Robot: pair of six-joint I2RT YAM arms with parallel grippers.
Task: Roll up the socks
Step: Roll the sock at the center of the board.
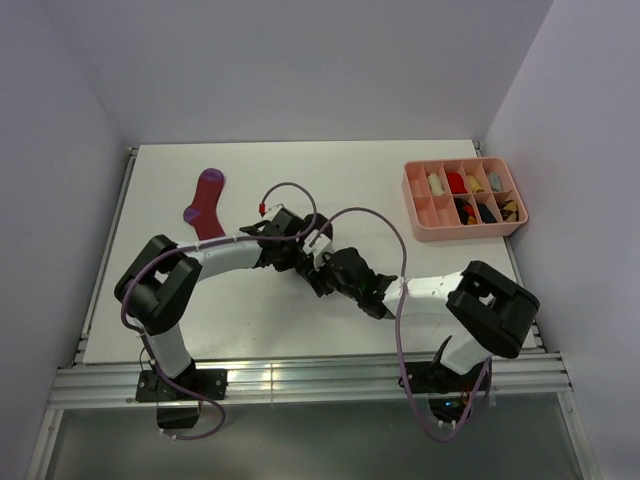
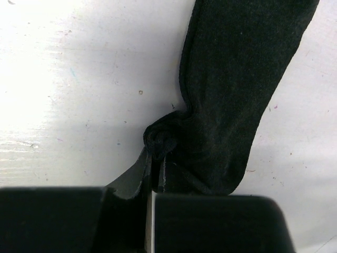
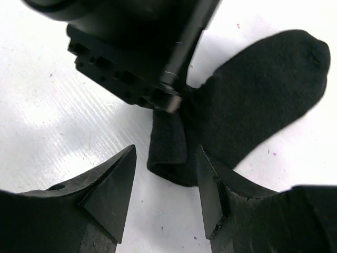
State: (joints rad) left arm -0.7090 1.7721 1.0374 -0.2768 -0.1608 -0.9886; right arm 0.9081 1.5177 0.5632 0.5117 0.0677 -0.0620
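Observation:
A black ankle sock [image 2: 237,79] lies flat on the white table. My left gripper [image 2: 156,153] is shut on a bunched pinch of fabric at the sock's edge. In the right wrist view the black sock [image 3: 253,100] stretches away to the upper right, and its folded cuff end sits just in front of my right gripper [image 3: 166,149]. That gripper is open and holds nothing, its tips either side of the cuff. The left gripper's body [image 3: 137,47] hangs right above. The two grippers [image 1: 298,258] [image 1: 322,272] meet at mid-table and hide part of the black sock from above. A magenta sock [image 1: 207,203] lies at the back left.
A pink compartment tray [image 1: 465,232] holding several rolled items stands at the back right. White walls close in the table on three sides. The arms' purple cables [image 1: 290,190] loop above the middle.

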